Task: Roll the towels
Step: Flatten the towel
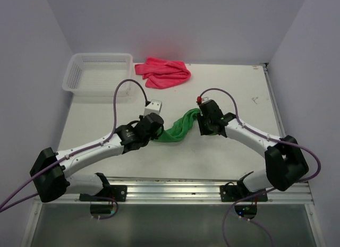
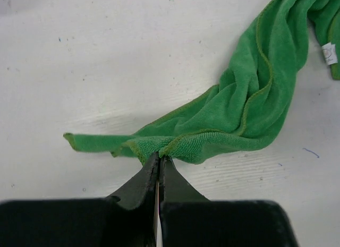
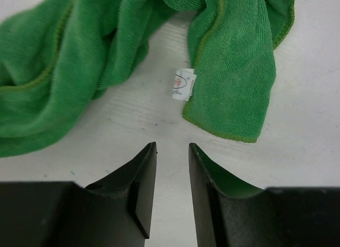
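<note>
Green towel [image 1: 179, 128]: bunched centrally, unrolled; left gripper [image 2: 159, 161] pinched shut on one hem; right gripper [image 3: 172, 151] parted, empty, near labelled corner. Pink-red towel [image 1: 162, 73]: crumpled beside basket [image 1: 73, 77], unrolled

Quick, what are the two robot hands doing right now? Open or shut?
Left gripper: shut, pinching the edge of the green towel.
Right gripper: open, holding nothing.
</note>
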Motion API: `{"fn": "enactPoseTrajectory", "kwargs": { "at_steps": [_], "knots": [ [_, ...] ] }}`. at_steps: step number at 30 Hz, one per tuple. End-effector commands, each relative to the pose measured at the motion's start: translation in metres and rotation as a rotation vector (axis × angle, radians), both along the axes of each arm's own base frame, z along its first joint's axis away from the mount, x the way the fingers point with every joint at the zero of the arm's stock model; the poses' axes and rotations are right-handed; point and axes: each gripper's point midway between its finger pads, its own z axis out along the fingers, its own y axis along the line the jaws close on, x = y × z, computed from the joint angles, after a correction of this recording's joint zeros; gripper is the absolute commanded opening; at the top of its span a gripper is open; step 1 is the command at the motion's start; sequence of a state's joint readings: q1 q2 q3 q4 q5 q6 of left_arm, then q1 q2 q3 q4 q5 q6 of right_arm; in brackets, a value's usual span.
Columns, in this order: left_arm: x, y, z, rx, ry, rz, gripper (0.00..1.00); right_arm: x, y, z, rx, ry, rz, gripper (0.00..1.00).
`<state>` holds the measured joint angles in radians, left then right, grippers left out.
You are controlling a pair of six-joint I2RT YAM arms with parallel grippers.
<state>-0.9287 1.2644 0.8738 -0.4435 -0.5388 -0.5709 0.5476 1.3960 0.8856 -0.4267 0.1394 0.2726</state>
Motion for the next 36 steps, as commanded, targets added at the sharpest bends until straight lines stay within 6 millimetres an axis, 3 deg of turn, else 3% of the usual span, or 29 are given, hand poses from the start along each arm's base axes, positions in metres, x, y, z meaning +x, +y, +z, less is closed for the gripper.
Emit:
{"fn": "enactPoseTrajectory", "kwargs": {
  "at_steps": [1,12,29,36],
  "knots": [
    [0.01,-0.001,0.029,0.0,-0.059,-0.02,0.0,0.011,-0.019,-0.015,-0.156,-0.027,-0.026,0.33],
    [-0.006,0.015,0.006,-0.01,-0.022,-0.004,0.0,0.033,-0.022,-0.035,-0.278,-0.024,-0.063,0.31],
    [-0.007,0.018,-0.003,-0.011,-0.03,-0.006,0.0,0.027,-0.006,-0.043,-0.288,-0.028,-0.025,0.31],
    [-0.006,0.015,-0.009,-0.006,-0.023,-0.019,0.0,0.03,-0.008,-0.041,-0.32,-0.068,-0.047,0.45]
  ]
}}
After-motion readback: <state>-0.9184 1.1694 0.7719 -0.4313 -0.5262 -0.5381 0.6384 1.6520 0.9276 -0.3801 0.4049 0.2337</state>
